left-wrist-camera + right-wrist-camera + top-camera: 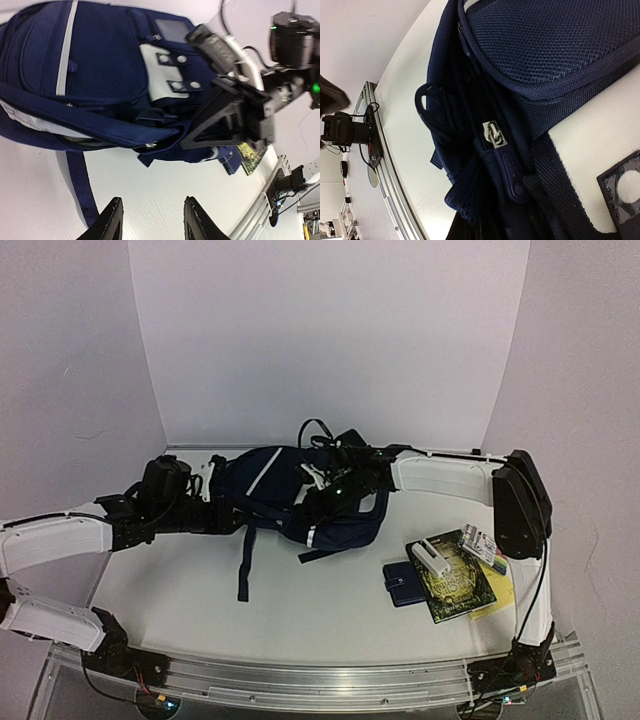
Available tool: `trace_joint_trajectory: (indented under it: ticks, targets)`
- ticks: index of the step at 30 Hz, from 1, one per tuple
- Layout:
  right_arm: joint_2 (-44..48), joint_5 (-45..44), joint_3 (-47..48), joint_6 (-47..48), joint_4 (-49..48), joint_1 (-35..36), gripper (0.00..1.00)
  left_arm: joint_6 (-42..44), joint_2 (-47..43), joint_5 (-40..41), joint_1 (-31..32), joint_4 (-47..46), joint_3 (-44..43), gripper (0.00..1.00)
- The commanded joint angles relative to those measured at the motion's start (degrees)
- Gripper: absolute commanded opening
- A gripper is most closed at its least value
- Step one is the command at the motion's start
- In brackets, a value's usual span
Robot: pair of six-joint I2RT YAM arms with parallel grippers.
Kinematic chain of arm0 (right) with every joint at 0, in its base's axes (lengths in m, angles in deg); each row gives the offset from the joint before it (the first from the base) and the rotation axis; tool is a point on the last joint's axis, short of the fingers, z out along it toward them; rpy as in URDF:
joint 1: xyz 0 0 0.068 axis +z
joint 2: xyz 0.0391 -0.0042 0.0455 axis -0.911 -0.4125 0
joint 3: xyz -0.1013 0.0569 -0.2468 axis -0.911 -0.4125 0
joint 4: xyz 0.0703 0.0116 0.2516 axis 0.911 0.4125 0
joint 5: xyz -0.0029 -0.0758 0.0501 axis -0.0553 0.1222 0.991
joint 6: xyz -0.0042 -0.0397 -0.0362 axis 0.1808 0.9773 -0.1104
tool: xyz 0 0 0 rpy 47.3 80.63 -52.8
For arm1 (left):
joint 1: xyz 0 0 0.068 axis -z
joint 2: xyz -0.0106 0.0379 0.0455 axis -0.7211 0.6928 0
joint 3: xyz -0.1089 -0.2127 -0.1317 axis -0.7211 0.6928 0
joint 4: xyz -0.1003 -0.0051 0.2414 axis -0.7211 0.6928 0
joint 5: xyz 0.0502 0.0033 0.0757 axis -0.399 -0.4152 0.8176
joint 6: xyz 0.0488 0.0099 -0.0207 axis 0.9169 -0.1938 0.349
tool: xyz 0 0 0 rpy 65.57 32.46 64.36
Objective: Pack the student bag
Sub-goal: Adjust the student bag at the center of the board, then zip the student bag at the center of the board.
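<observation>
White walls close in a white table (200,590), and the student bag (270,490) lies on its side towards the back, roughly in the middle, with one long strap (245,560) trailing forward across the bare surface. Both arms reach in to it from opposite sides, which looks like the opening step rather than any loading.

The left gripper (152,202) hovers low over the table just beside the bag's lower edge. Its jaws stand apart with nothing between them, placed, I'd guess, to catch an edge and steady the bag.

The right gripper (192,140) is pressed in against the bag near the white front patch, with its jaws closed. Whether they pinch fabric or a tab I cannot tell, since its own camera shows only a zipper pull (507,165) hanging close by on a seam that appears mostly shut.

Off to the right, well apart from the bag, wait a small navy wallet (403,583), a green book (455,585) with a white box (430,558) lying on it, and a yellow pad (500,590) beneath — grouped within the right arm's reach. None is inside yet, so the packing has hardly begun. The soft bag may slide or bunch if the zipper is tugged without a firm hold on the other side.
</observation>
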Motion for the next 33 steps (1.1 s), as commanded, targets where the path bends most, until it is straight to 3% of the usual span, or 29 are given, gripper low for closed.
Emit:
trace_joint_trajectory:
  ticks: [1, 11, 33]
  targets:
    - [1.7, 3.9, 3.3, -0.8, -7.3, 1.2, 0.0, -3.6, 5.7, 2.9, 1.0, -7.5, 0.0, 0.41]
    - [2.1, 2.5, 3.3, -1.3, -7.7, 1.7, 0.0, -6.0, 14.9, 0.7, 3.1, -17.8, 0.2, 0.38]
    - [1.9, 3.6, 3.4, -1.6, -8.3, 4.1, 0.0, -9.1, 21.4, 4.9, 4.2, -19.6, -2.6, 0.4]
